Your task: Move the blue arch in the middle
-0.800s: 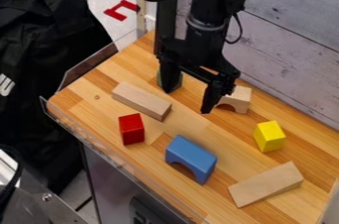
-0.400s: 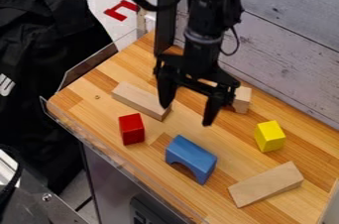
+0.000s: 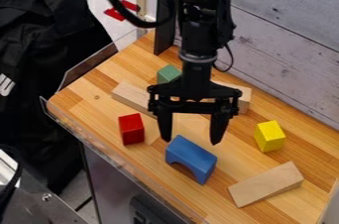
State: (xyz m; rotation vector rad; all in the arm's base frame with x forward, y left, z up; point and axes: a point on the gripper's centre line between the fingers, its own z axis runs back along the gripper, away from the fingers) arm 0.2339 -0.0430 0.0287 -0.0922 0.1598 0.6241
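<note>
Two fingers of the pincer [image 3: 191, 142] stand spread, with the blue arch [image 3: 191, 154] on the worktop [image 3: 155, 156], just beyond the tips on the camera side. Principal hazard: descent without further advance may set one fingertip on the arch's near end, tipping or pushing it. The arch lies oblique to the line between the fingers; closure could therefore twist it or catch only its corners. The red block [image 3: 131, 130], beside the pincer, may be knocked by a wide approach.
</note>
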